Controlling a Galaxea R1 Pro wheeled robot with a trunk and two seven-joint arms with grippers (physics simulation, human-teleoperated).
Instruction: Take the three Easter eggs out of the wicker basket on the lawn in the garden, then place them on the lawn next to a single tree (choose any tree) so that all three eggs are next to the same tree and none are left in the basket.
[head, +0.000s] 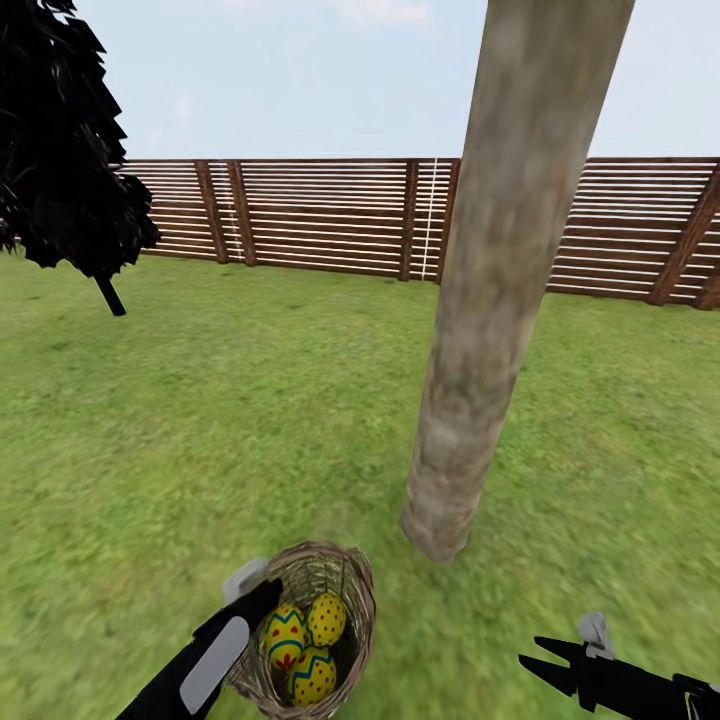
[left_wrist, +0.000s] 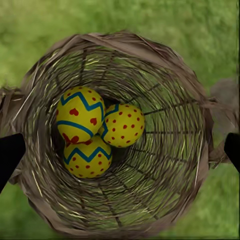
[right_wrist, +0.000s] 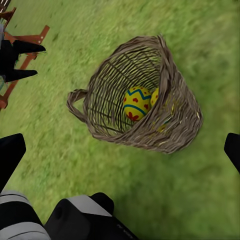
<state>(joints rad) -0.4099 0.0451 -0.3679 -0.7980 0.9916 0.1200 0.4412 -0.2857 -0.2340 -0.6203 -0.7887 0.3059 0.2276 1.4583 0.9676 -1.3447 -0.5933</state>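
Head view: the wicker basket (head: 308, 625) stands on the lawn (head: 250, 420) at bottom centre of the frame, near the foot of the tree (head: 480, 330), whose pale trunk rises through centre-right. All three Easter eggs (head: 305, 645) lie inside it, bunched together and touching; none is out yet.

Left gripper (head: 245, 600) sits at the basket's left rim in the head view. Left wrist view looks straight down into the basket (left_wrist: 190, 90); the eggs (left_wrist: 95, 130) lie left of centre on the woven floor, and the two dark fingertips (left_wrist: 10, 155) appear at the far left and right edges. Gripper is released, spread open but narrower than the basket mouth and holding nothing. Judgement: it is lined up above the opening for a descent onto an egg.

Right gripper (head: 545, 665) hangs at lower right of the head view, well apart from the basket, fingers parted and empty. Right wrist view shows the basket (right_wrist: 140, 100) side-on with its loop handle at left and an egg (right_wrist: 136, 102) visible through the mouth.

The basket already being near the trunk, each egg probably needs only a short carry. Risk: the eggs touch, so closing on one may nudge its neighbours.
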